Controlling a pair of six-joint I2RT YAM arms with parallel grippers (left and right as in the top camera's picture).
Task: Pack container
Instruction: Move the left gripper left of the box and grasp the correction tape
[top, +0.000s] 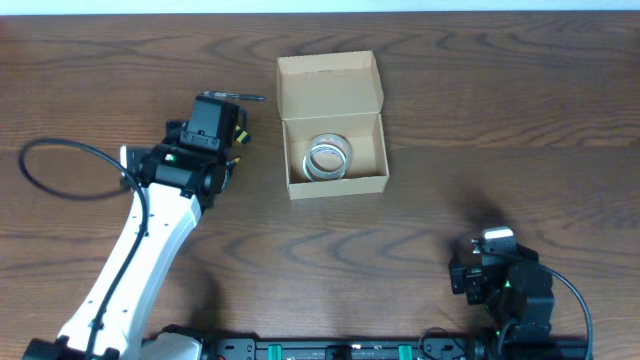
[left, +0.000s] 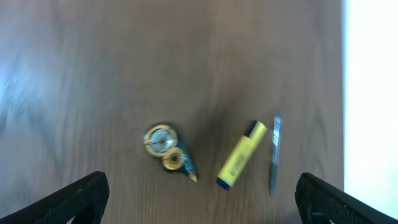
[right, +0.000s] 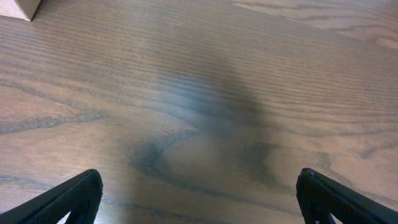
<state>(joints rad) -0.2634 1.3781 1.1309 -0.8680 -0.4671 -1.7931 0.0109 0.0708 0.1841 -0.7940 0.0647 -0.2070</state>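
Hovering my left gripper (left: 202, 196) over the highlighter (left: 241, 155), pen (left: 274, 154) and correction-tape dispenser (left: 166, 149), jaws spread full, nothing held. Right gripper (right: 199, 193): same, over bare table. Risk: highlighter and pen lie close, so a sloppy descent could pinch both or roll one away. Container (top: 330, 88) sits mid-table, top open, flap folded toward the far edge, long axis left-right.

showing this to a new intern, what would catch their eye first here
The open tan container sits at the table's middle back, with a clear tape roll inside. Left of it, the open left gripper hangs over a yellow highlighter, a pen and a round gold tape dispenser lying apart on the wood.
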